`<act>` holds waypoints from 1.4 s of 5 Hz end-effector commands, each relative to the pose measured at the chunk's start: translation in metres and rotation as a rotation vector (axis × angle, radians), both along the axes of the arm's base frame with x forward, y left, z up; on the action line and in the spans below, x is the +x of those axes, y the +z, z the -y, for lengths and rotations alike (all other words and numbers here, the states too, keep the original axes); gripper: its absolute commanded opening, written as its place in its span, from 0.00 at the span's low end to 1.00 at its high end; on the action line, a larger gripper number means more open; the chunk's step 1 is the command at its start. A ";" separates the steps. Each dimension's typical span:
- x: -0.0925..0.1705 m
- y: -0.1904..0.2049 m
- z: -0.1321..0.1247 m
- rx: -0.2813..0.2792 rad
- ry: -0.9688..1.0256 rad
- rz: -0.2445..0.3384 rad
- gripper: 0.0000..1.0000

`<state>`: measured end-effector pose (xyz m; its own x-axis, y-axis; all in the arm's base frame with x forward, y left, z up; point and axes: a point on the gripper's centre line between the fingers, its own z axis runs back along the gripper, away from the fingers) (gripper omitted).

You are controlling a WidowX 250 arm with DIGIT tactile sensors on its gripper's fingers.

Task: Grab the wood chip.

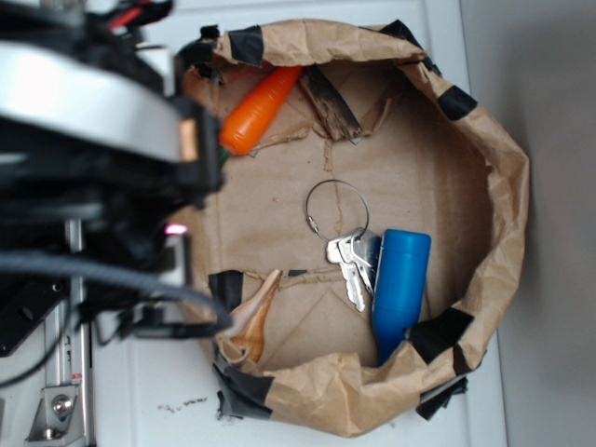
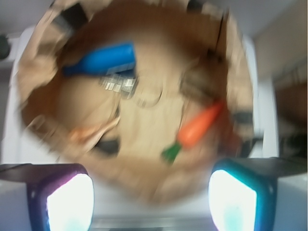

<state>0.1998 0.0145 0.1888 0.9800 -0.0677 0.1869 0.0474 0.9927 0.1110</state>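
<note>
The wood chip [image 1: 331, 102] is a flat dark streaky sliver lying on the paper floor at the back of the bag, just right of the orange toy carrot [image 1: 261, 110]. In the blurred wrist view the chip is only a dim brown smear [image 2: 198, 82] above the carrot [image 2: 199, 126]. My gripper [image 2: 151, 202] hangs above the bag's left rim, to the left of the chip. Its two lit fingers [image 2: 67, 202] stand wide apart with nothing between them. In the exterior view the arm [image 1: 93, 140] fills the left side and hides the gripper.
A crumpled brown paper bag [image 1: 503, 186] with black tape patches forms the bowl. Inside lie a wire ring with keys [image 1: 352, 261], a blue cylinder [image 1: 400, 284] and a tan pointed seashell [image 1: 256, 317]. White tabletop surrounds the bag.
</note>
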 end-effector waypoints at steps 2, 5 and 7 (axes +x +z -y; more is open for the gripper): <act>0.050 -0.073 -0.019 0.166 -0.235 0.060 1.00; 0.083 -0.125 -0.051 0.088 -0.406 0.028 1.00; 0.102 -0.130 -0.064 0.092 -0.407 0.020 1.00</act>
<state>0.2901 0.0783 0.0419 0.8764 -0.4616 0.1374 0.4397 0.8833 0.1627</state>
